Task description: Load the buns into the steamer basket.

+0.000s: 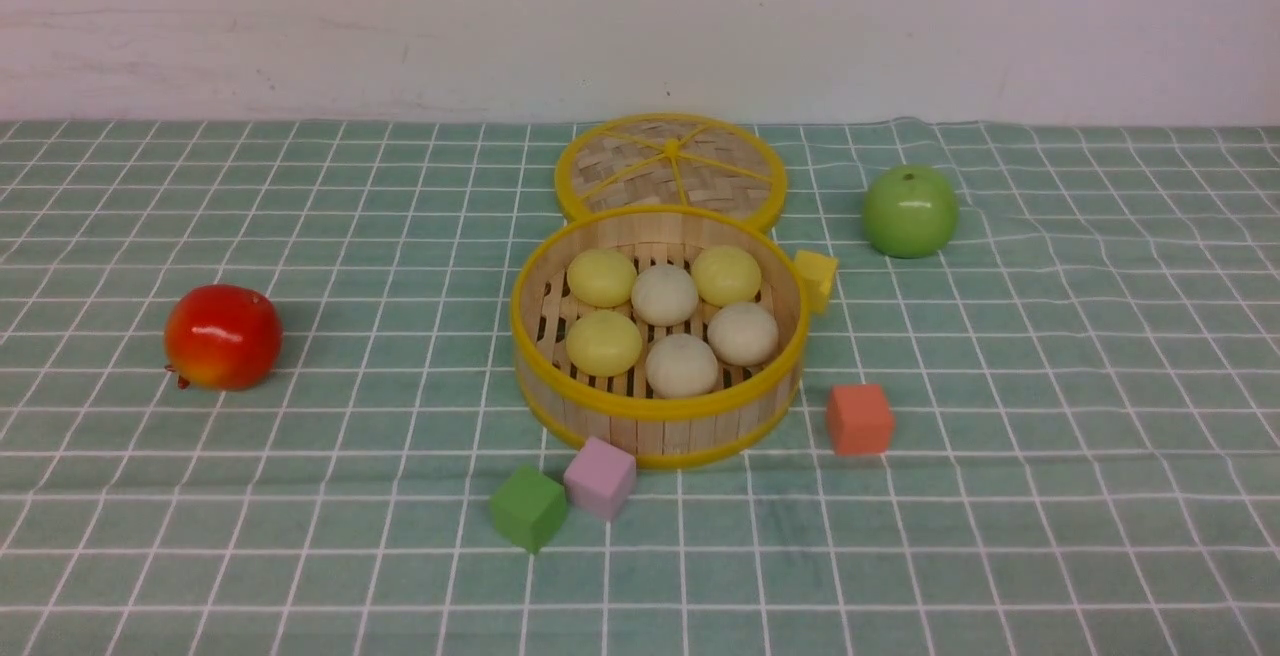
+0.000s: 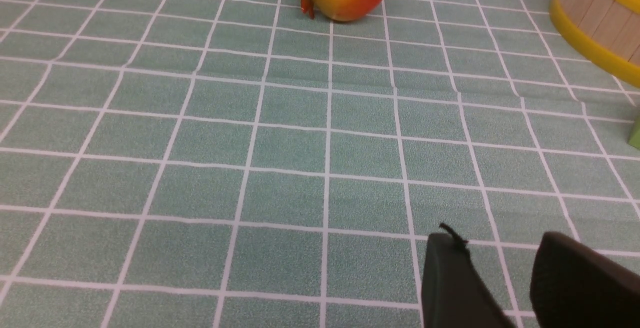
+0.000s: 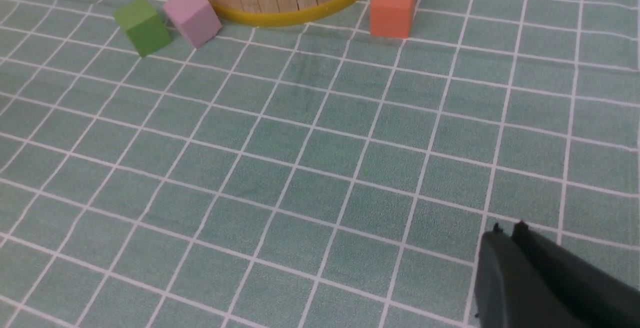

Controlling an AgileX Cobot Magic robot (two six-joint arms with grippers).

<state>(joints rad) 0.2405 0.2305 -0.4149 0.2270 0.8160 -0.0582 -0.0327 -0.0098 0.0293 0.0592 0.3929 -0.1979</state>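
Six buns (image 1: 681,366) fill the steamer basket (image 1: 660,433); left pincer (image 2: 500,253) gapes empty, right pincer (image 3: 507,230) closed.

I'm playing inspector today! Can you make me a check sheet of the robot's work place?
Surface: green cloth with white grid lines, slightly wrinkled.
Job's things: six buns, all inside the steamer basket; woven lid off, behind it.
Clutter: red fruit, green apple; green, pink, orange and yellow blocks.
Grippers: left tool open, right tool shut; both empty.
Cables: nothing seen.
Surroundings: pale wall behind.
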